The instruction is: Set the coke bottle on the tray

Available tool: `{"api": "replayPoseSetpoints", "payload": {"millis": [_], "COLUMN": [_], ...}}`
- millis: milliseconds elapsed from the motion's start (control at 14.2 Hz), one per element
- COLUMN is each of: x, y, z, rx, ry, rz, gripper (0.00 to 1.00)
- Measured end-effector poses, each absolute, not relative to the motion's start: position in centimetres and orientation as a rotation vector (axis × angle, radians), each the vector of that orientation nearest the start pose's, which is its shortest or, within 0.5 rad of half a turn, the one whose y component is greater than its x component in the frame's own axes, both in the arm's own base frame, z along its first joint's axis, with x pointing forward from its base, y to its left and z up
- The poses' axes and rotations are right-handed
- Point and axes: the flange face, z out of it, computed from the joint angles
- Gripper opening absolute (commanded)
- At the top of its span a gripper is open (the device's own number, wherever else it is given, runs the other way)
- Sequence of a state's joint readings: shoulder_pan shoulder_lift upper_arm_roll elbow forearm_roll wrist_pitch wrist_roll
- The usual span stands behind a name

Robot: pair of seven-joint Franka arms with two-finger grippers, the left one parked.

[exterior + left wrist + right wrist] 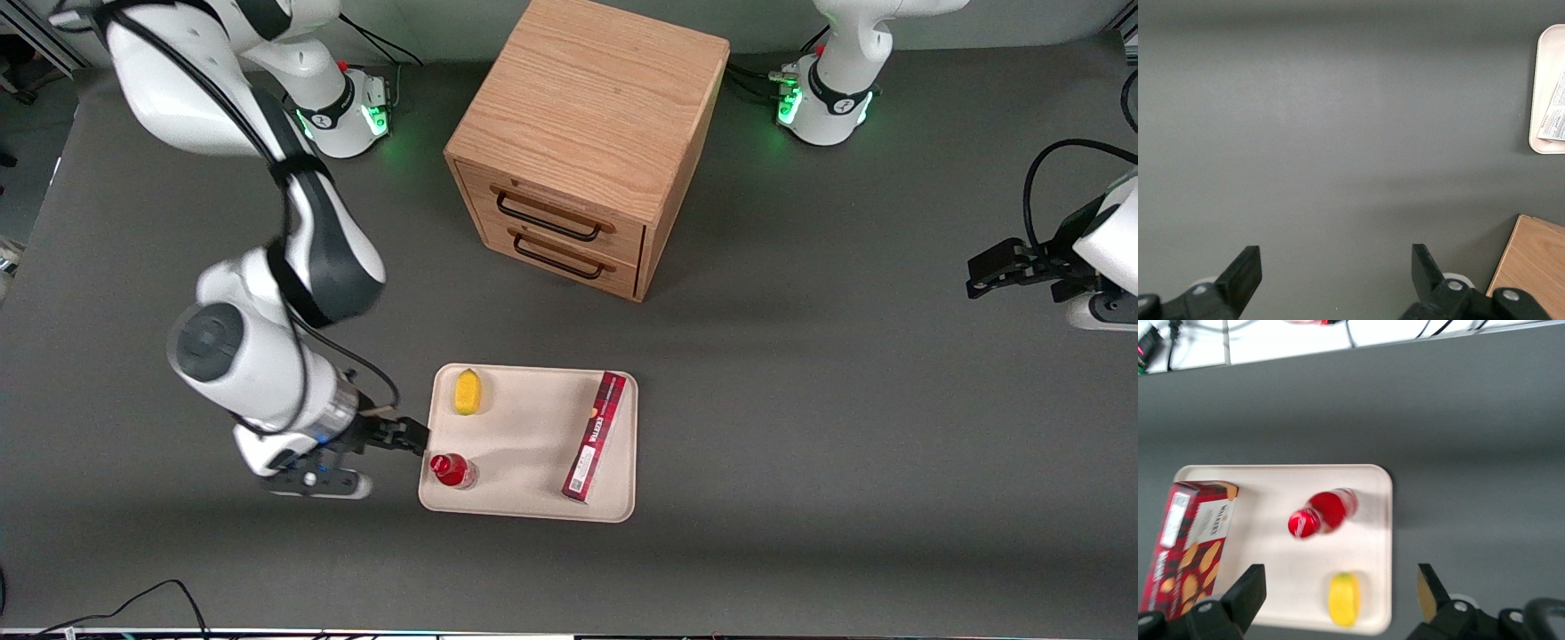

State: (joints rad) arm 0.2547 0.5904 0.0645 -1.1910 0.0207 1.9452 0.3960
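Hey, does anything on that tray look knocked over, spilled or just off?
Nothing stands out. The coke bottle stands upright on the tray, apart from the lemon and red box. The open gripper sits beside it.

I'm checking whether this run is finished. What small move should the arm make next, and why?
Probably just draw back and up, away from the tray. The coke bottle already stands upright on it, near the lemon and the red box. The pincer is open and hangs at the tray's edge beside the bottle, gripping nothing, so little seems left to do.
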Motion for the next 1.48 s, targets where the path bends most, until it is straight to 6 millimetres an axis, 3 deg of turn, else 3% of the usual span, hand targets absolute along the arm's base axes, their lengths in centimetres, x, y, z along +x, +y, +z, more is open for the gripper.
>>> {"api": "replayPoseSetpoints", "payload": {"millis": [141, 424, 565, 706, 918, 1200, 1482], "x": [68.4, 62.5, 58.4, 54.8, 52.5, 53.7, 54.1], "y": [18.3, 7.6, 3.7, 0.8, -1.7, -1.0, -0.7], "z": [52.8, 64.8, 68.8, 71.3, 71.3, 67.4, 66.7], "rx": [-3.052, -3.093, -3.108, -3.12, -3.127, -3.128, -3.128], "ry": [0.181, 0.063, 0.085, 0.071, 0.039, 0.015, 0.004], "rz": [-0.156, -0.176, -0.18, -0.169, -0.075, 0.0, -0.011], "gripper": [1.0, 1.0, 1.0, 1.0, 1.0, 1.0, 1.0]}}
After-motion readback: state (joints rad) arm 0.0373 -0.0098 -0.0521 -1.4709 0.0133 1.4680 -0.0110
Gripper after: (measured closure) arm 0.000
